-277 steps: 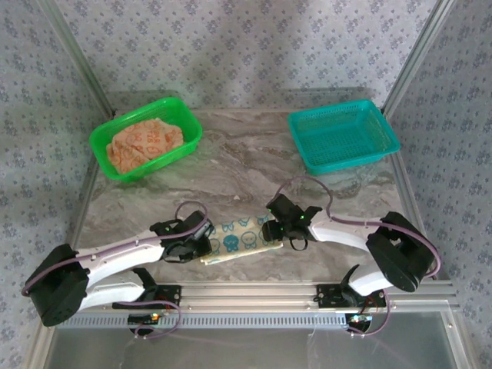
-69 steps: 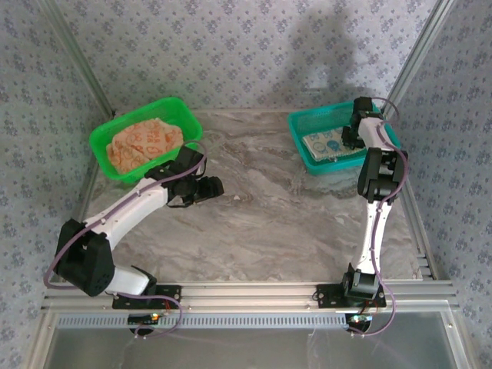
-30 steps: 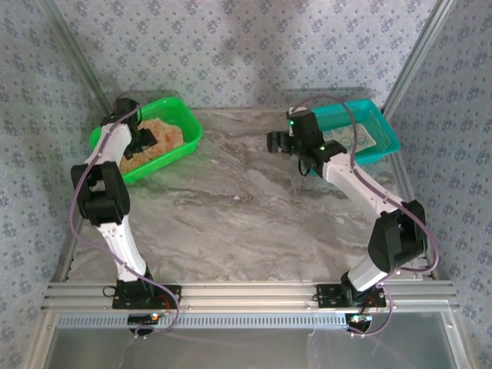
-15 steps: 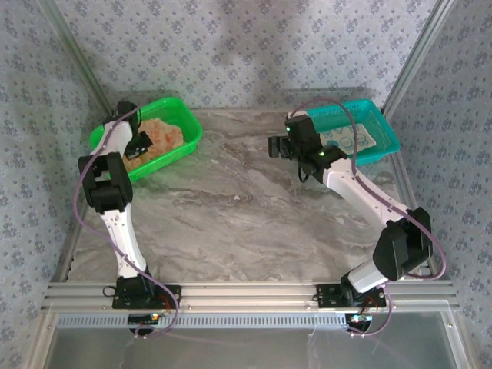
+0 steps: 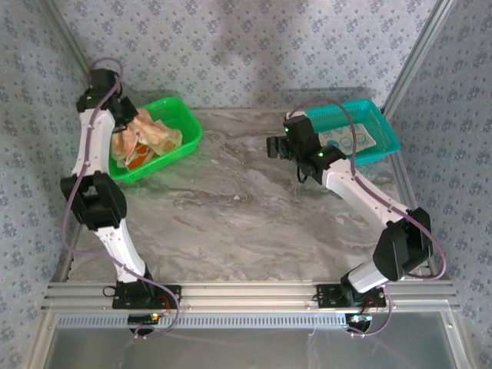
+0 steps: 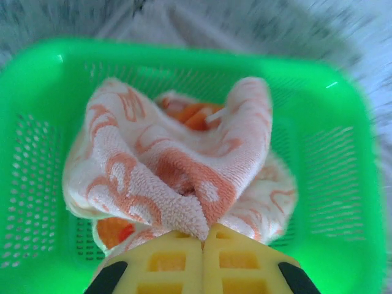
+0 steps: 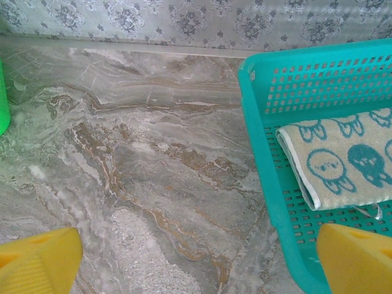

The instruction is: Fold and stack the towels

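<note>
Left arm: stretched tall at the far-left corner of the tabletop, with the wrist bent down over the green basket.
Left pincer: clamped shut on a bunched fold of the cream-and-orange towel, which is held up over the green basket.
Right arm: reached from the near edge toward the far-right corner.
Right pincer: spread wide and empty, held over bare tabletop just beside the teal basket.
Folded towel: cream with teal figures, laid flat inside the teal basket.
</note>
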### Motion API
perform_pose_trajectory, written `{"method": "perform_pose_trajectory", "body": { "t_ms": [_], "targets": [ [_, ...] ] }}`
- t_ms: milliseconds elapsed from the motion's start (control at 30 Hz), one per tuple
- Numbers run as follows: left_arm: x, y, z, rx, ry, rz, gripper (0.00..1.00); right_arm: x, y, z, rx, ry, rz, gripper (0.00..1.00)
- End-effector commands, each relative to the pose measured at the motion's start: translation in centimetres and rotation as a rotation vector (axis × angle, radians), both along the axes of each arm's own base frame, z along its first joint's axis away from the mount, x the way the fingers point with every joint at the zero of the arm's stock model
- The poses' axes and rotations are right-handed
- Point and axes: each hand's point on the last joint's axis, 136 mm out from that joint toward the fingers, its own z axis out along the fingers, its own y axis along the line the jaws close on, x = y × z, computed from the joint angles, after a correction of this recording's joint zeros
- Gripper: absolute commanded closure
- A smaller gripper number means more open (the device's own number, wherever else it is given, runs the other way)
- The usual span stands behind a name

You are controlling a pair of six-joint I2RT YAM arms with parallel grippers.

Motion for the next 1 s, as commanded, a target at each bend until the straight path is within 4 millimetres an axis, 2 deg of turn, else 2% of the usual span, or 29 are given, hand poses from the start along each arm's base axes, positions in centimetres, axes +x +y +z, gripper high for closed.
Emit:
{"method": "perform_pose_trajectory", "body": {
  "t_ms": [0, 133, 300, 367, 433, 467, 500, 567, 667, 733, 833, 867, 900, 933, 967],
  "targets": [
    [-2.3, -2.3, 7.0, -0.019, -0.119, -0.045, 1.00, -0.3, -0.2, 1.1, 0.005, -0.036, -0.008, 0.00],
    [-4.4, -6.2, 13.0, -0.015, -0.237, -0.134, 1.00, -0.9, -0.4, 1.5, 0.014, -0.050, -0.007, 0.00],
    [-7.5, -12.4, 17.7, -0.040, -0.340, -0.270, 1.00, -1.9, -1.2, 2.0, 0.019, -0.066, -0.015, 0.00],
    [-8.9, -15.4, 18.8, -0.050, -0.363, -0.325, 1.00, -2.3, -1.8, 2.2, 0.020, -0.073, -0.020, 0.00],
    [-10.4, -19.2, 19.7, -0.084, -0.387, -0.403, 1.00, -2.8, -2.7, 2.6, 0.024, -0.087, -0.032, 0.00],
    [-11.0, -20.5, 19.7, -0.090, -0.387, -0.426, 1.00, -2.9, -3.1, 3.2, 0.029, -0.102, -0.040, 0.00],
    [-11.8, -22.3, 19.8, -0.098, -0.388, -0.458, 1.00, -3.3, -3.7, 2.3, 0.022, -0.090, -0.046, 0.00],
    [-13.3, -25.6, 19.4, -0.100, -0.374, -0.524, 1.00, -3.7, -4.7, 2.6, 0.034, -0.101, -0.055, 0.00],
    [-15.0, -28.6, 16.8, -0.116, -0.319, -0.572, 1.00, -4.4, -5.6, 2.6, 0.030, -0.109, -0.051, 0.00],
    [-15.7, -29.4, 13.2, -0.105, -0.253, -0.576, 1.00, -4.7, -5.4, 2.5, 0.022, -0.115, -0.020, 0.00],
    [-16.7, -28.9, 6.0, -0.097, -0.122, -0.551, 1.00, -5.1, -4.5, 1.4, 0.071, -0.080, 0.014, 0.00],
    [-17.2, -28.6, 3.8, -0.094, -0.084, -0.546, 0.96, -5.2, -4.3, 0.9, 0.076, -0.069, 0.026, 0.00],
    [-17.7, -28.1, 1.7, -0.081, -0.051, -0.538, 0.88, -5.2, -4.1, 0.3, 0.086, -0.052, 0.034, 0.00],
    [-18.4, -27.3, -1.3, -0.052, 0.003, -0.522, 0.76, -5.4, -3.6, -0.4, 0.105, -0.023, 0.051, 0.00],
    [-18.9, -26.5, -3.5, -0.031, 0.046, -0.509, 0.75, -5.5, -3.3, -0.8, 0.116, -0.010, 0.069, 0.00]
  ]
}}
